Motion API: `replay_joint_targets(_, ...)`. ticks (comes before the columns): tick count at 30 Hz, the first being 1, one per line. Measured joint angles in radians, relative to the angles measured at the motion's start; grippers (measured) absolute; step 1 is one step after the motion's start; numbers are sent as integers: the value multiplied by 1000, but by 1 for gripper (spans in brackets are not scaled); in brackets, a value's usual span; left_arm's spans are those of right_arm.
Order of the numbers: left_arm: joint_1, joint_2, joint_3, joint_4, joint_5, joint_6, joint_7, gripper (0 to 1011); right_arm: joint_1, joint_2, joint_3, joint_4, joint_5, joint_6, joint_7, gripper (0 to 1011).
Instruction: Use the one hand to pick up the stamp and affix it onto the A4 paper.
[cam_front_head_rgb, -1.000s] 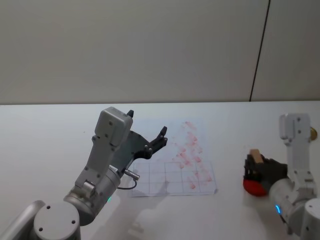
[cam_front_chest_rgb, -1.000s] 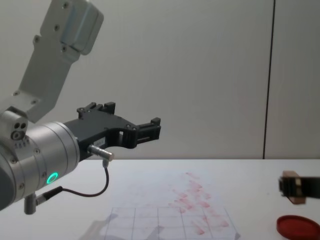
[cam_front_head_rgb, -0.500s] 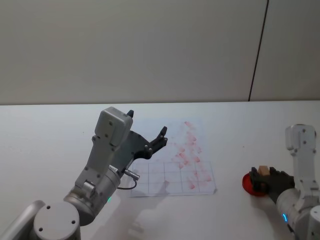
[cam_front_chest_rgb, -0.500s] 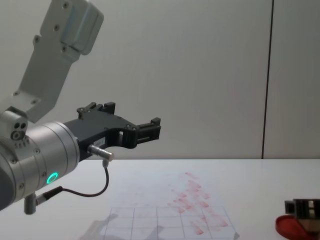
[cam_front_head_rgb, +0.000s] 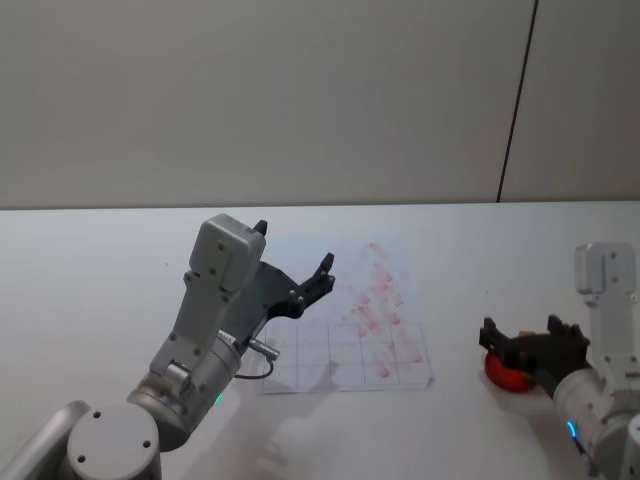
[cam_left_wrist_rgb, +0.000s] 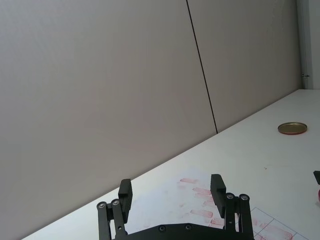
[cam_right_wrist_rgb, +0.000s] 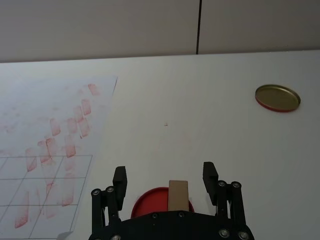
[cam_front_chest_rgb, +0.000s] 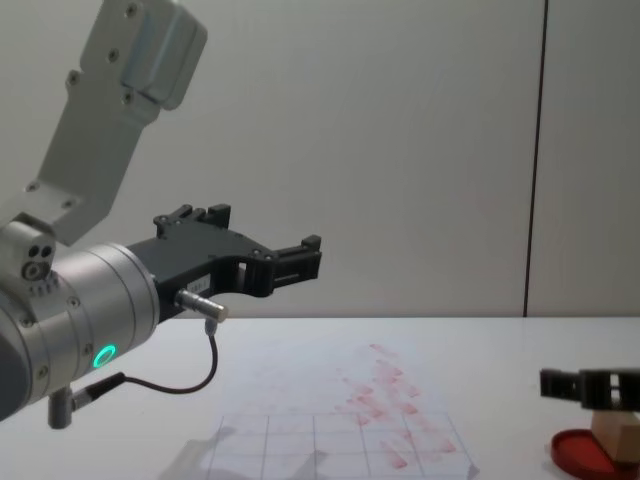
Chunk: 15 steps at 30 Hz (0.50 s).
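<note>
A second ago our right gripper (cam_right_wrist_rgb: 165, 182) held the stamp (cam_right_wrist_rgb: 178, 195) above the red ink pad (cam_right_wrist_rgb: 159, 200); half a second ago it was pressed down onto the pad. Now the fingers stand spread wide, released, and the wooden block stands upright on the pad between them, touching neither. In the chest view the stamp (cam_front_chest_rgb: 615, 432) sits at the lower right of the frame on the pad (cam_front_chest_rgb: 590, 452), with the open gripper (cam_front_chest_rgb: 590, 385) just above it.

We judge this either a re-inking pause or the stamp set back down after use; either way nothing is in hand. The A4 paper (cam_front_head_rgb: 345, 335), centre of the head view, carries many red marks.

Our left gripper (cam_front_head_rgb: 295, 270) hovers open over the paper's left side, idle.
</note>
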Motion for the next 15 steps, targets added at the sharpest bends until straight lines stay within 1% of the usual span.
replay_joint_targets(4,0,0,0,0,0,0,0,993,-12,7,1,-21,-10,-37,13,998)
replay_joint_targets(9,0,0,0,0,0,0,0,993,-32,19,4,-51,-22,-89,27,1001)
replay_joint_targets(12,0,0,0,0,0,0,0,993,-51,32,8,-80,-33,-134,38,1001)
replay_joint_targets(13,0,0,0,0,0,0,0,993,-51,32,8,-80,-33,-134,38,1001)
replay_joint_targets(15,0,0,0,0,0,0,0,993,-63,39,11,-97,-38,-160,43,1001)
